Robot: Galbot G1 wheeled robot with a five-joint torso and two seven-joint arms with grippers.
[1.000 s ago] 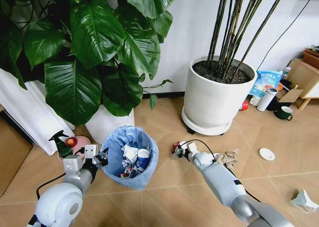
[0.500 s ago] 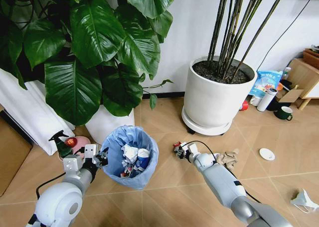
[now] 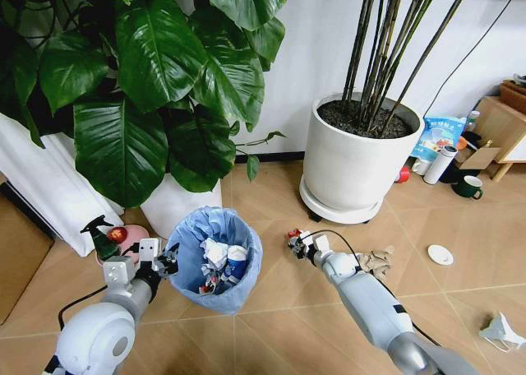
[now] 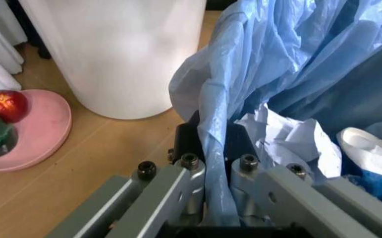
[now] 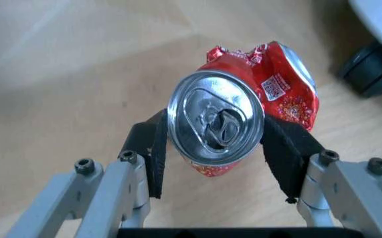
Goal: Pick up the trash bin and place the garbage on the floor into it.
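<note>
On the floor (image 3: 271,305), before the two planters: the scene is laid out as follows.

Trash bin (image 3: 215,260): set between the two arms, in front of the leafy plant's white pot (image 3: 177,202); lined with a crinkly light-blue bag; crumpled white paper and a blue-and-white can are seen inside.

Left gripper (image 3: 167,262): placed at the bin's left rim; its fingers (image 4: 191,171) are closed tight on a fold of the blue liner (image 4: 217,148), pinched at the bin's edge.

Right gripper (image 3: 294,245): held just right of the bin and apart from it, low over the floor; its black pads (image 5: 280,148) are pressed against both sides of a crushed red can (image 5: 234,119), whose silver top is turned toward the wrist camera.

Garbage still on the floor: a crumpled brownish piece (image 3: 376,261) beside the right forearm, a small white lid (image 3: 440,254) farther right, and a crumpled white piece (image 3: 501,330) near the lower right corner.

Other things: a pink dish (image 3: 127,239) with a red fruit and a green spray bottle (image 3: 100,237) are seen left of the bin; a large white planter (image 3: 357,165) with bamboo stands behind the right arm; a dark mug (image 3: 468,187) lies far right.
</note>
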